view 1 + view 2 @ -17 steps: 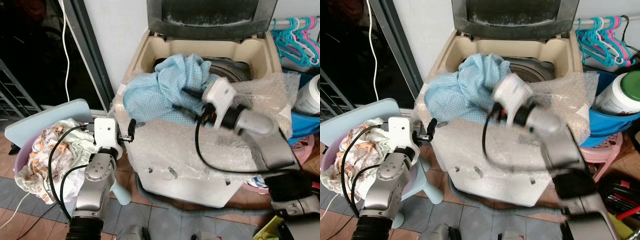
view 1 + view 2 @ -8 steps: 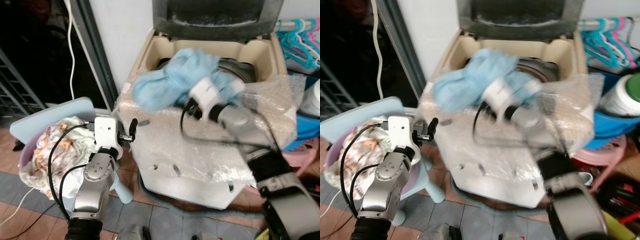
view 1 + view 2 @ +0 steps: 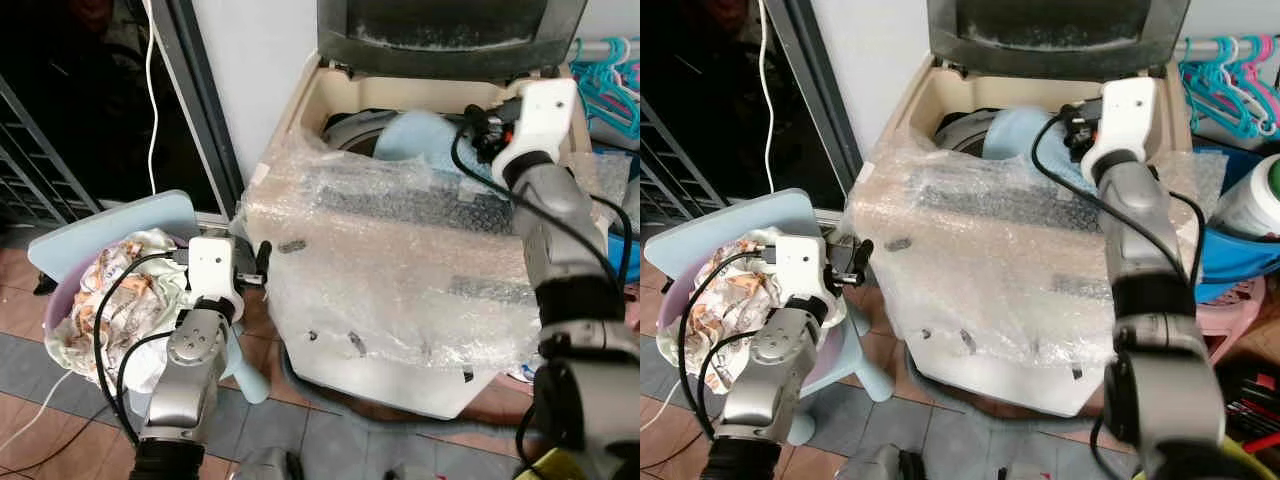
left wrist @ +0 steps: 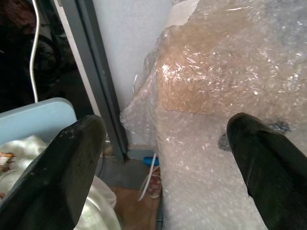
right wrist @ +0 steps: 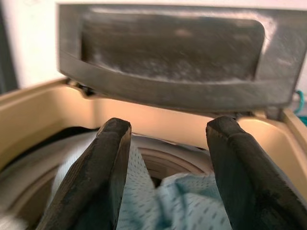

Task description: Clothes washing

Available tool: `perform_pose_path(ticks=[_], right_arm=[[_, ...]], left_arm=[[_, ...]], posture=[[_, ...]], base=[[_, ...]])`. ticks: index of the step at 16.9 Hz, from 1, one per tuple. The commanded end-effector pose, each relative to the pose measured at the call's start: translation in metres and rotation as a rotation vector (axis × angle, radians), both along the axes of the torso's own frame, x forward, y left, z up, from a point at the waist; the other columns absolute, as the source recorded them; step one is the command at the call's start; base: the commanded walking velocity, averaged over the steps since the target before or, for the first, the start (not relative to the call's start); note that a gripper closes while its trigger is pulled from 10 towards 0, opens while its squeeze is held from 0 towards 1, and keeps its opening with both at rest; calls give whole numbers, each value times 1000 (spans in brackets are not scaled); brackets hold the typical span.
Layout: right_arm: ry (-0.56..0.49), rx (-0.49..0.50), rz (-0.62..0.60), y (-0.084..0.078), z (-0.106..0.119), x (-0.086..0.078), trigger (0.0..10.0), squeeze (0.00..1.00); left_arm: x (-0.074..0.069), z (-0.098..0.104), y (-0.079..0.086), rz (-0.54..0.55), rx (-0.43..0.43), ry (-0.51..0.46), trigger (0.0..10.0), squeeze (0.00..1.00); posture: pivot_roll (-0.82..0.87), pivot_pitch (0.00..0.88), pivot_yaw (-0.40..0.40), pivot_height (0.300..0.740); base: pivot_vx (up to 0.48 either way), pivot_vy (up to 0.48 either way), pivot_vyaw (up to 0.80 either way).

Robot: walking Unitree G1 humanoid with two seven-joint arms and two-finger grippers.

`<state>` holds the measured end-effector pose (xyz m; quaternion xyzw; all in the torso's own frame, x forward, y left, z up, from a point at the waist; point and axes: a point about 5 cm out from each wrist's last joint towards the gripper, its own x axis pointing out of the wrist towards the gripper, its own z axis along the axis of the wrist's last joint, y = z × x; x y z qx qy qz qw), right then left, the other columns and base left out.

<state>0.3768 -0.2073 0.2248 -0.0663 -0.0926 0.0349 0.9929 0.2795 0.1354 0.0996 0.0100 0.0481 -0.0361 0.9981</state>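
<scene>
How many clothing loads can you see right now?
2: a light blue dotted cloth inside the beige washer drum, and patterned white-orange laundry in the purple basket on the left. More may be buried.

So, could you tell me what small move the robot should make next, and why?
Probably draw the right claw back from the washer and turn to the basket. Its fingers are open with nothing between them, the blue cloth already lies in the drum, and more clothes wait in the basket beside the open left claw.
</scene>
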Motion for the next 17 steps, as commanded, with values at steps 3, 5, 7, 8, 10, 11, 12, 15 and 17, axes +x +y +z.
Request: perform_pose_path(ticks=[3, 5, 7, 8, 10, 11, 12, 15, 17], right_arm=[[-100, -85, 64, 27, -18, -33, 10000, 1000], [-113, -123, 69, 34, -34, -51, 10000, 1000], [-127, -180, 86, 45, -45, -70, 10000, 1000], [-118, -178, 89, 46, -46, -72, 10000, 1000], [-129, -195, 32, 41, -43, -72, 10000, 871], [-133, -187, -102, 25, -38, -68, 10000, 847], [-101, -138, -161, 17, -40, -66, 10000, 773], [-62, -79, -142, 20, -43, -63, 10000, 620], [-76, -77, -28, 37, -44, -70, 10000, 0]], left_arm=[[1, 4, 4, 21, 1, -10, 10000, 0], [2, 6, 3, 12, -9, -29, 10000, 0], [3, 7, 1, -1, 3, -35, 10000, 0], [4, 6, 0, -4, 6, -35, 10000, 0], [5, 6, -1, -10, 13, -35, 10000, 0], [6, 6, -1, -7, 16, -36, 10000, 0], [5, 6, -1, -4, 18, -36, 10000, 0], [5, 6, 1, 18, 4, -41, 10000, 0], [4, 6, 3, 29, 4, -32, 10000, 0]], posture=[[-77, 0, 91, 740], [-79, 0, 93, 740], [-90, 0, 104, 740], [-92, 0, 105, 740], [-92, 0, 103, 740], [-91, 0, 102, 740], [-91, 0, 102, 740], [-81, 0, 93, 740], [-85, 0, 94, 740]], base=[[0, 0, 0], [0, 0, 0], [0, 0, 0], [0, 0, 0], [0, 0, 0], [0, 0, 0], [0, 0, 0], [0, 0, 0], [0, 240, 0]])
